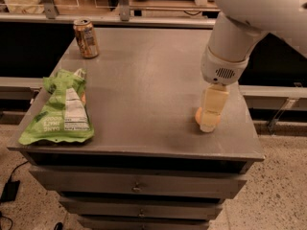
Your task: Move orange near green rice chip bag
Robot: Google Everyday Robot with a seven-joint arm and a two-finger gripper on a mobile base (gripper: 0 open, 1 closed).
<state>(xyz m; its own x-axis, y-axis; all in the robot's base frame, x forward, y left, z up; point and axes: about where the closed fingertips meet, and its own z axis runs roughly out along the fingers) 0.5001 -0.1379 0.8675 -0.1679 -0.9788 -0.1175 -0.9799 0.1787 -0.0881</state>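
Gray cabinet surface (144,80): end effector (211,121) stands upright against the round orange (198,115) near the front right; its grip cannot be told. Green rice chip bag (57,114) lies lengthwise front-to-back, far left.

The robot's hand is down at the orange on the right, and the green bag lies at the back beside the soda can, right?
Not quite: the camera view shows the green bag at the front left, apart from the soda can at the back. The hand is down at the orange on the right.
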